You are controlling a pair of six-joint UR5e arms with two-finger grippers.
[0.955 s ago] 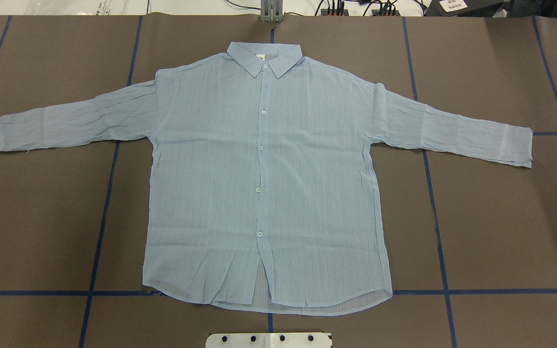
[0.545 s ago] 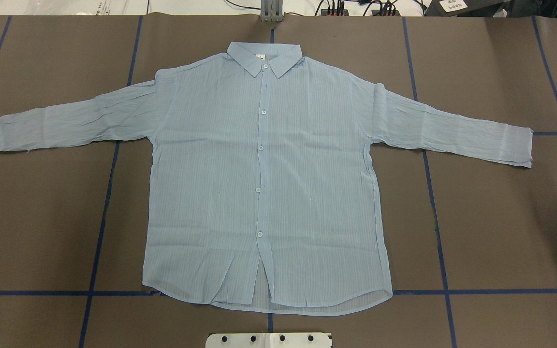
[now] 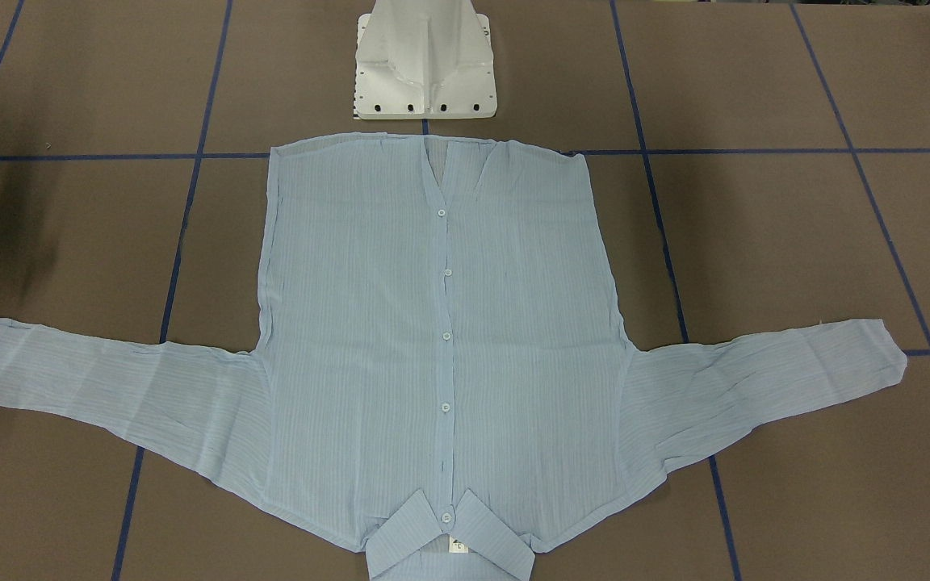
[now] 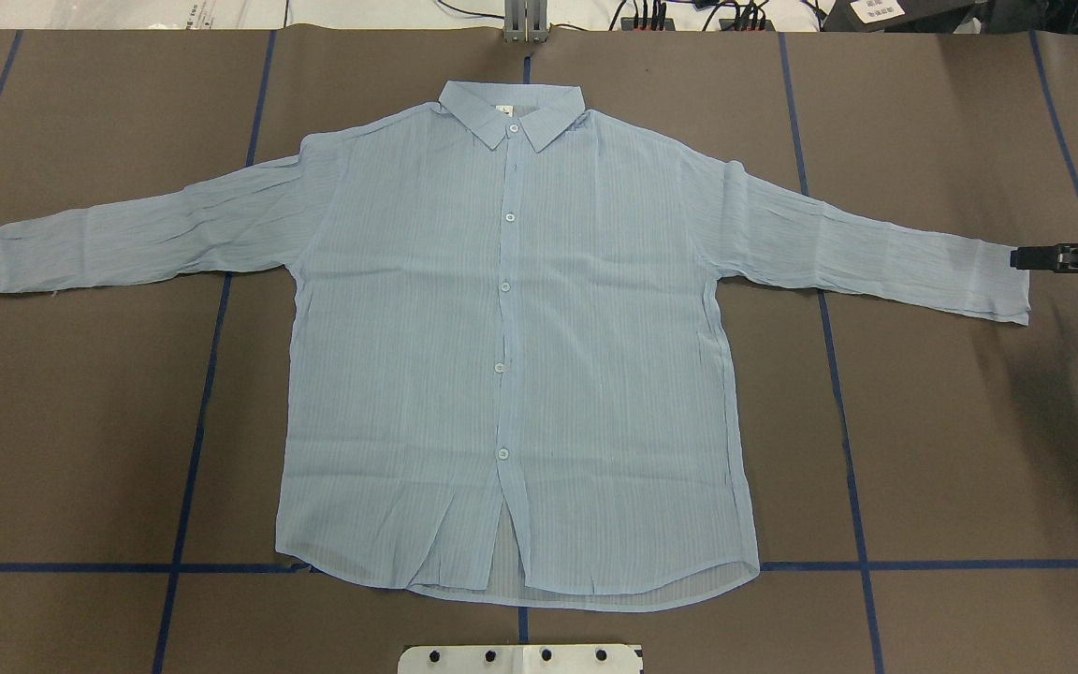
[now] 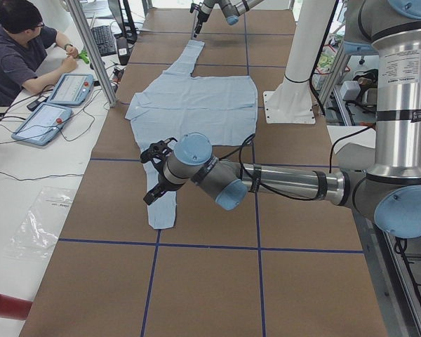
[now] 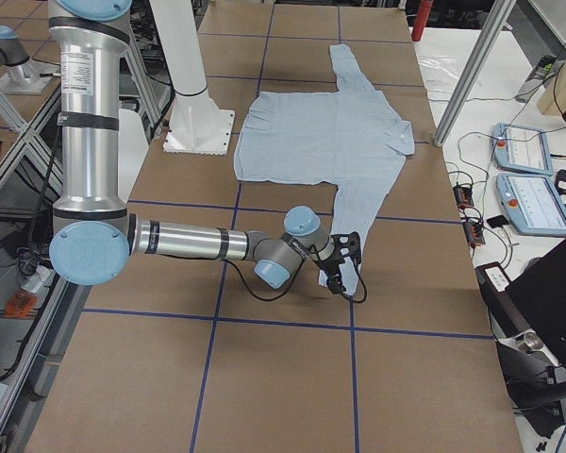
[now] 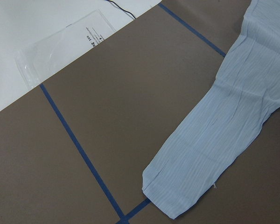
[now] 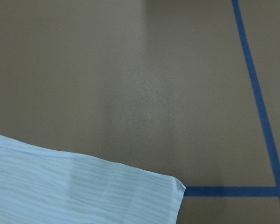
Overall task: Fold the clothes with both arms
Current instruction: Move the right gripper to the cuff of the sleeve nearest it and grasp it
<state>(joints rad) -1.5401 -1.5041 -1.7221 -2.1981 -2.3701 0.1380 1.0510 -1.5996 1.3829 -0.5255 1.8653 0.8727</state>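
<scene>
**2 grippers out at the sleeve ends, shirt spread flat**

1 light-blue striped shirt (image 4: 511,346) lies flat and front-up on the brown table (image 4: 969,421), buttoned, both sleeves stretched out sideways. Collar (image 4: 511,110) points away from the robot. The hem sits just short of the white pedestal base (image 3: 425,73), crossing a blue tape line (image 4: 80,567). The sleeves are lightly creased, and the hem parts a little below the lowest button.

Right gripper (image 4: 1030,256): comes in from the table's right end. In the overhead view its black tip overlaps the outer edge of the right sleeve's cuff (image 4: 1007,290). Touching the cloth or just above it: cannot tell. How far its jaws stand apart: wide open. Its wrist camera sees only a cuff corner, tape and bare table.

Left gripper (image 5: 152,174): seen only from the side camera at the table's left end, hanging above the left sleeve (image 4: 127,234). Wide or narrow: wide. Its wrist camera looks down on the cuff lying flat, with a clear plastic bag (image 7: 60,46) on the white bench beyond the table edge.

1 person (image 5: 17,49) sits at that bench, beside 2 tablet-like pendants (image 5: 45,119).
</scene>
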